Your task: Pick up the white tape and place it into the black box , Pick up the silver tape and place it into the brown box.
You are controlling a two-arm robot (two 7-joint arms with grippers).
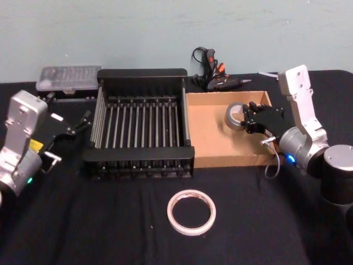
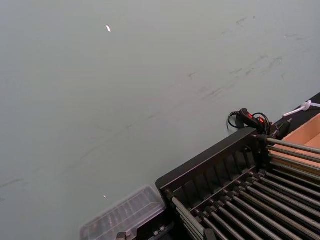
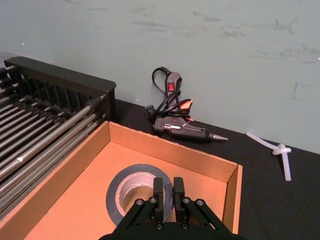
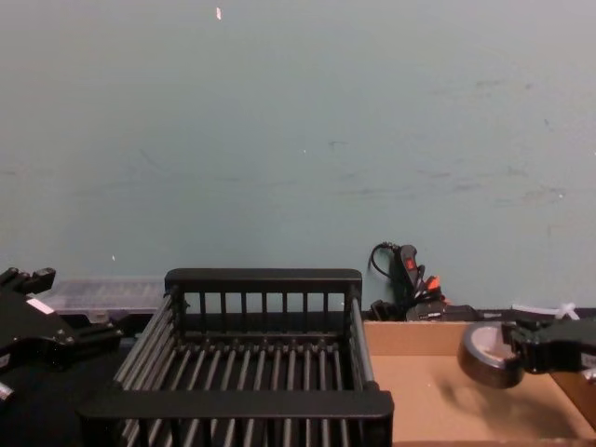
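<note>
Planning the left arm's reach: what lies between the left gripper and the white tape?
In the head view, the black box's front-left part lies between the left gripper and the white tape; bare black tablecloth comes after it.

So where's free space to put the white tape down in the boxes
The black box floor is bare from rim to rim. In the brown box, the half nearest the black box is free; the far right is crowded by the right pincer holding the silver tape.
</note>
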